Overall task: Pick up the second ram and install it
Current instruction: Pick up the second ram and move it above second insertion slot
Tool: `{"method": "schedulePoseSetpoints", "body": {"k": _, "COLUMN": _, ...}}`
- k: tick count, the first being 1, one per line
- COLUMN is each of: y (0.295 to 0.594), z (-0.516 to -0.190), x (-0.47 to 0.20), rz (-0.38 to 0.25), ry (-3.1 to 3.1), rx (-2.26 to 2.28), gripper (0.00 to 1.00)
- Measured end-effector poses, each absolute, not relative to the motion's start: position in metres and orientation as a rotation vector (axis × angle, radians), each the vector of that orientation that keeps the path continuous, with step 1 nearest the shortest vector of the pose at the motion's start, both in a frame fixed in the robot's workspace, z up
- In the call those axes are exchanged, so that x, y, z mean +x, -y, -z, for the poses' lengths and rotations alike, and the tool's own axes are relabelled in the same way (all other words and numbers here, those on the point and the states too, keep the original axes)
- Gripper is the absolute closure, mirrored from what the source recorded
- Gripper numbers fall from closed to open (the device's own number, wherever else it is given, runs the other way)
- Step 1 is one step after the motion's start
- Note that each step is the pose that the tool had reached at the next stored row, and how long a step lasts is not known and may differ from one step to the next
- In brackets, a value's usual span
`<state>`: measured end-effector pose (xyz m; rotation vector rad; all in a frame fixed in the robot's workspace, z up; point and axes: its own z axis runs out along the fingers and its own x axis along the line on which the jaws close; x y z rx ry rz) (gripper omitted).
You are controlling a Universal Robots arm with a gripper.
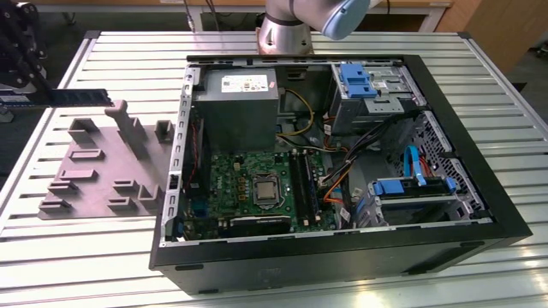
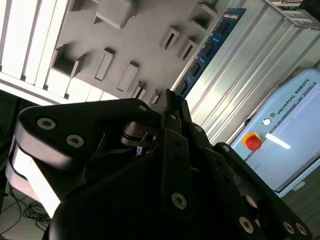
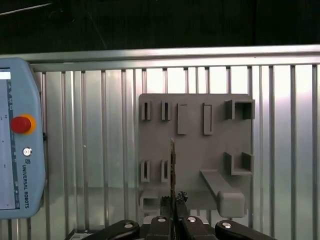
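The second ram (image 1: 81, 97), a thin blue-green stick with dark chips, hangs level above the table at the exterior view's left, just beyond the grey holder block (image 1: 102, 170). My gripper (image 1: 10, 90) is shut on it near its middle. In the first wrist view the ram (image 3: 172, 167) is seen edge-on, standing out from the gripper (image 3: 174, 202) over the holder block (image 3: 200, 150). The second wrist view has the ram (image 2: 210, 47) running out from the fingertips (image 2: 172, 100). The motherboard's black slots (image 1: 304, 183) lie inside the open computer case (image 1: 479, 231).
The case holds a grey power supply (image 1: 235, 106), blue drive brackets (image 1: 360, 80) and loose cables (image 1: 342, 179). The arm's base (image 1: 287, 32) stands behind the case. A teach pendant (image 3: 17, 140) lies on the slatted table (image 1: 86, 256) beside the holder block.
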<state>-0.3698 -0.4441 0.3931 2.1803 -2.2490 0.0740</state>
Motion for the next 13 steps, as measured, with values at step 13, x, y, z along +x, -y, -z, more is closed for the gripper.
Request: {"method": "schedulePoseSetpoints", "body": {"k": 13, "y": 0.444, "z": -0.393, "x": -0.336, "rz": -0.074, "ry": 2.249, "rx": 2.180, "gripper": 0.86}}
